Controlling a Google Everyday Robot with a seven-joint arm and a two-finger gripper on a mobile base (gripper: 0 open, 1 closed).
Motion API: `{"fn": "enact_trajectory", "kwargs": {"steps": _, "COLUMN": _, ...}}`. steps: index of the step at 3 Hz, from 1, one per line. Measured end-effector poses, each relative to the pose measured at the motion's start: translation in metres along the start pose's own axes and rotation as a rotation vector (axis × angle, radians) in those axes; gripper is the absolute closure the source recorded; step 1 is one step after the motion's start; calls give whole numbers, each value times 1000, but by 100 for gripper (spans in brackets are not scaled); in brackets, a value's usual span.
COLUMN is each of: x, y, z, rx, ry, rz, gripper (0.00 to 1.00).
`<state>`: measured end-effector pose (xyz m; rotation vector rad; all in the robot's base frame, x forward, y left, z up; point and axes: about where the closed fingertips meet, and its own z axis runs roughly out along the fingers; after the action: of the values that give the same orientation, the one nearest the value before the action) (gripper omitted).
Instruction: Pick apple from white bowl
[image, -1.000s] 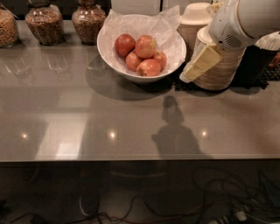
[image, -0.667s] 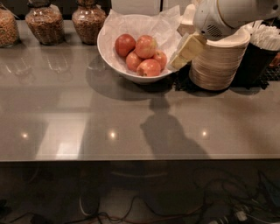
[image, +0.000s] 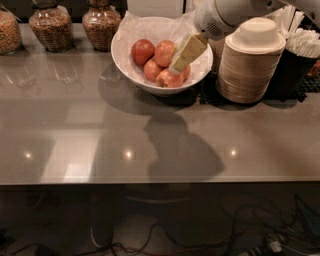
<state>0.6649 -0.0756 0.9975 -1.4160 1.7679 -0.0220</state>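
Note:
The white bowl (image: 131, 75), round, glossy and lined with crinkled white paper, stands at the back middle of the grey counter. Several red-yellow apples (image: 143, 51) lie in it. My gripper (image: 177, 67) reaches down from the upper right on a white arm. Its pale yellow end hangs over the right side of the bowl, just above the nearest apple (image: 169, 80). I cannot see contact between them.
A tall stack of beige disposable bowls (image: 250, 67) stands just right of the white bowl, below the arm. A black holder with white straws and utensils (image: 299, 50) is at the far right. Three glass jars (image: 50, 27) line the back left. The counter's front edge (image: 150, 181) runs across.
The gripper has moved left, from in front of the stacked beige bowls to over the right side of the white bowl. The apples have not moved.

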Motion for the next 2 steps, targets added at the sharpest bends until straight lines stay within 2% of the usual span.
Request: {"fn": "enact_trajectory", "kwargs": {"steps": 2, "x": 0, "y": -12, "z": 54, "rx": -49, "ry": 5, "rz": 69, "gripper": 0}}
